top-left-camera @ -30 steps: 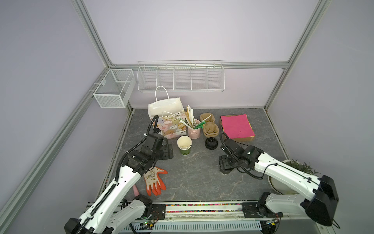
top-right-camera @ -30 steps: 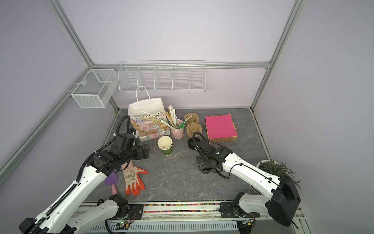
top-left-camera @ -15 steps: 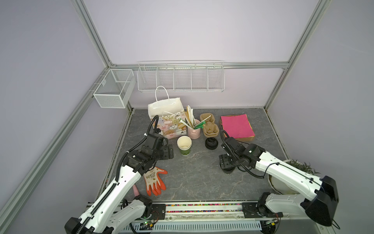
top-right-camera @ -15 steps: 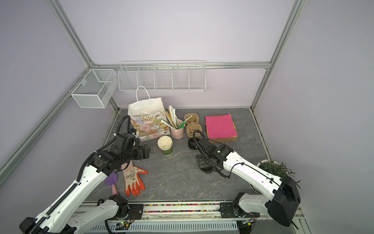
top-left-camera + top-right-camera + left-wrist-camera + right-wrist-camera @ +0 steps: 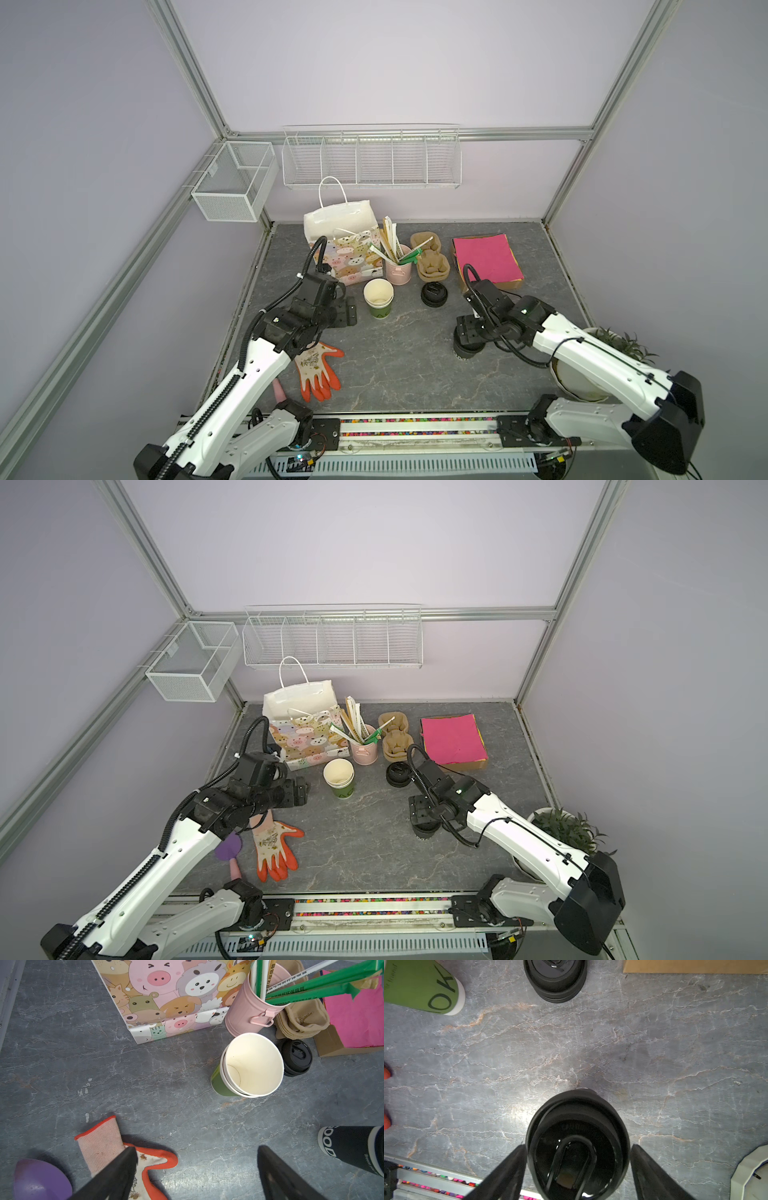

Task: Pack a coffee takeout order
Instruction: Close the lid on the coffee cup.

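1. White paper bag (image 5: 353,257) with a cartoon-animal print, upright at the back of the grey marbled desk (image 5: 407,361), mouth open, one cord handle raised.
2. Brown pulp cup carrier (image 5: 432,264) also along the back, to the right of the bag, with a pink bucket (image 5: 398,270) of sticks between the two.
3. Pink paper sheet (image 5: 486,257) on top of a flat stack at the back right, just beside the carrier.
4. Left fingers (image 5: 116,1174) spread wide over bare desk in front of the bag, nothing between them. Orange-and-white glove (image 5: 104,1142) flat on the desk, partly behind one finger in the left wrist view.
5. Right fingers (image 5: 506,1172) pointing down, open on either side of a black lidded cup (image 5: 465,353), upright on the desk and well apart from the bag.
6. Nested green paper cups (image 5: 378,299), open-mouthed, just in front of the bucket. Small stack of black lids (image 5: 434,295) in front of the carrier.
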Available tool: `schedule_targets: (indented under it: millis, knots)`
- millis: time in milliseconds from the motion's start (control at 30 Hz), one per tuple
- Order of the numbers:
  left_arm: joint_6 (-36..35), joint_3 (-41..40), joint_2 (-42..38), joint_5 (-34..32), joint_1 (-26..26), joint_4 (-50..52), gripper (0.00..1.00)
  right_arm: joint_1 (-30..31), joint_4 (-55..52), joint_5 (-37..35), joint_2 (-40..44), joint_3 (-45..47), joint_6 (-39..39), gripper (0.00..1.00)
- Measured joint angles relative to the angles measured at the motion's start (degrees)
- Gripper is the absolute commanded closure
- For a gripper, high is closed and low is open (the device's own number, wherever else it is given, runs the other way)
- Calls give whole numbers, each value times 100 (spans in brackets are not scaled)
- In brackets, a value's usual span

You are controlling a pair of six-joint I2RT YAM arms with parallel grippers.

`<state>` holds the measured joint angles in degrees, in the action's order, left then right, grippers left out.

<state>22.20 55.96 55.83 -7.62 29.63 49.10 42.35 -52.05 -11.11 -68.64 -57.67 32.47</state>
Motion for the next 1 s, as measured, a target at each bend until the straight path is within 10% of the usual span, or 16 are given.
schedule_targets:
  millis: [533, 1000]
  knots:
    - [-2, 0, 33, 4, 0, 0, 9, 105, -155, 393, 837, 258, 83, 64]
    - [-2, 0, 96, 4, 0, 0, 9, 127, 260, 492, 328, 431, 236, 77]
